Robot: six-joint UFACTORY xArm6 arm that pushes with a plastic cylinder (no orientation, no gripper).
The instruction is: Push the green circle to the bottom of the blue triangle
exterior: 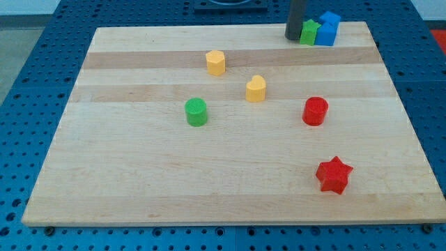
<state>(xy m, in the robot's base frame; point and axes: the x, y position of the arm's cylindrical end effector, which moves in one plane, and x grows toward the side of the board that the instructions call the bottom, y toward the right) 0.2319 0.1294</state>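
The green circle (pixel 196 111) stands left of the board's middle. At the view's top right a small green block (pixel 309 32) touches a blue block (pixel 325 33), with a second blue block (pixel 330 19) just behind; I cannot tell which one is the triangle. My tip (pixel 293 37) rests on the board right beside the small green block, on its left, far from the green circle.
A yellow hexagon (pixel 216 63) and a yellow block (pixel 256 88) lie right of and above the green circle. A red circle (pixel 315 111) and a red star (pixel 334 174) lie on the right. The wooden board (pixel 125 188) sits on a blue perforated table.
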